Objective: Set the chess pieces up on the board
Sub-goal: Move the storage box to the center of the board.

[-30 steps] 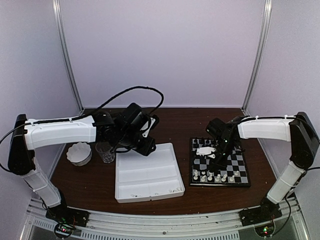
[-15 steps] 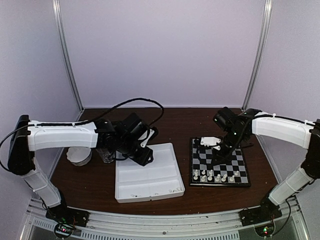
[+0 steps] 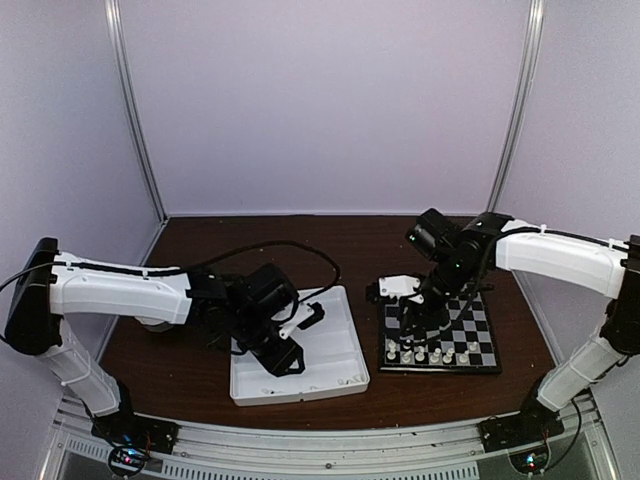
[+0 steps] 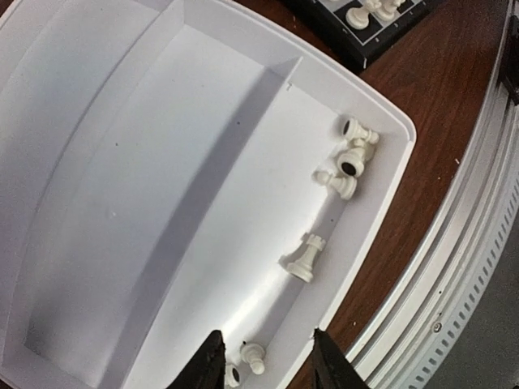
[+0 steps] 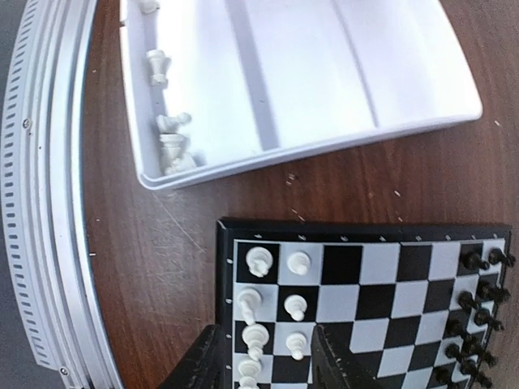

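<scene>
The left end effector [image 4: 263, 366] hangs low over the near compartment of the white tray [image 4: 122, 186], fingers spread and gripping nothing. A toppled white pawn [image 4: 253, 354] lies just beyond the tips, and a rook [image 4: 305, 257] and a few more white chess pieces [image 4: 350, 158] lie further right along the same near wall. The step in hand looks like picking one of these. It would go best with the pawn centred between the fingers, which then close across its narrow stem, and the finger nearest the wall needs room so it does not ride up the rim. The lift should go straight up before any move right. A strip of dark brown bench [image 3: 350, 228] separates the tray from the board [image 3: 480, 335]. On the board, white men [image 5: 258, 262] already stand along the near edge and black men [image 5: 478, 292] along the far one. Above the white rows hovers the right end effector [image 5: 261, 361], fingers apart and empty. It should probably rise clear without brushing those light pieces. The bench is smooth wood grain, edged by a ribbed metal rail, and pale lilac walls with slim metal uprights enclose it.
</scene>
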Motion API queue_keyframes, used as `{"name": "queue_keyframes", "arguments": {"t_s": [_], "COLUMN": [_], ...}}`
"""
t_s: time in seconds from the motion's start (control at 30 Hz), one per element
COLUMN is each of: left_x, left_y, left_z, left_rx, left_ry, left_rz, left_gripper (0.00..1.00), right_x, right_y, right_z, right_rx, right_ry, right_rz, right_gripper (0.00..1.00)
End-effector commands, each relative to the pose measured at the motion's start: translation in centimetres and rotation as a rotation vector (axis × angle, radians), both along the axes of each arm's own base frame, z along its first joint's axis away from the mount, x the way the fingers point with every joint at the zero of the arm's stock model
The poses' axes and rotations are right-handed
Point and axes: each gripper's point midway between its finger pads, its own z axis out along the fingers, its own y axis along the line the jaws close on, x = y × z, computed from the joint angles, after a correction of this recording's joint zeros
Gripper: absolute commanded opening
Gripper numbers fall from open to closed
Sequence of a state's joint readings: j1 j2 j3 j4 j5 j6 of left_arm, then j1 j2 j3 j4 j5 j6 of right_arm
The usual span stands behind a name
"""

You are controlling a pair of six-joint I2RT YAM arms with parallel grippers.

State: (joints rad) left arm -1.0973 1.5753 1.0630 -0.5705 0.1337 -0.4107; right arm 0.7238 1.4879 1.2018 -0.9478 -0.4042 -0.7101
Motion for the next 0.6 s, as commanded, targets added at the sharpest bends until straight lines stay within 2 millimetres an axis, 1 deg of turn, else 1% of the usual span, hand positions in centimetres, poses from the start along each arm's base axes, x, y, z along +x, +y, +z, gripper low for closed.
{"name": "queue_keyframes", "arguments": {"t_s": [0.0,0.13,0.23,0.3,0.4,0.47,0.57], "left_x": [0.7,2.5,3.4,3.5,3.5,3.6,3.3], "left_y": [0.8,1.6,1.9,2.1,2.1,2.2,1.7], "left_z": [-0.4,-0.3,-1.0,-1.8,-2.7,-3.4,-4.1], "left_rx": [0.028,0.060,0.107,0.144,0.193,0.218,0.221], "left_ry": [-0.042,-0.086,-0.100,-0.098,-0.094,-0.093,-0.074], "left_rz": [0.015,0.031,-0.007,-0.042,-0.098,-0.125,-0.169], "left_gripper": [0.38,0.42,0.43,0.44,0.44,0.44,0.43], "right_x": [-3.0,-5.8,-7.5,-8.4,-8.9,-9.2,-9.5], "right_y": [3.2,5.3,6.4,6.8,6.7,6.3,5.4], "right_z": [-0.7,-1.9,-2.7,-2.9,-2.5,-2.0,-1.1], "right_rx": [0.003,-0.024,-0.050,-0.053,-0.035,-0.027,-0.025], "right_ry": [-0.001,0.020,0.024,0.036,0.047,0.036,0.018], "right_rz": [0.188,0.308,0.377,0.402,0.409,0.414,0.416], "right_gripper": [0.39,0.42,0.43,0.43,0.43,0.44,0.44]}}
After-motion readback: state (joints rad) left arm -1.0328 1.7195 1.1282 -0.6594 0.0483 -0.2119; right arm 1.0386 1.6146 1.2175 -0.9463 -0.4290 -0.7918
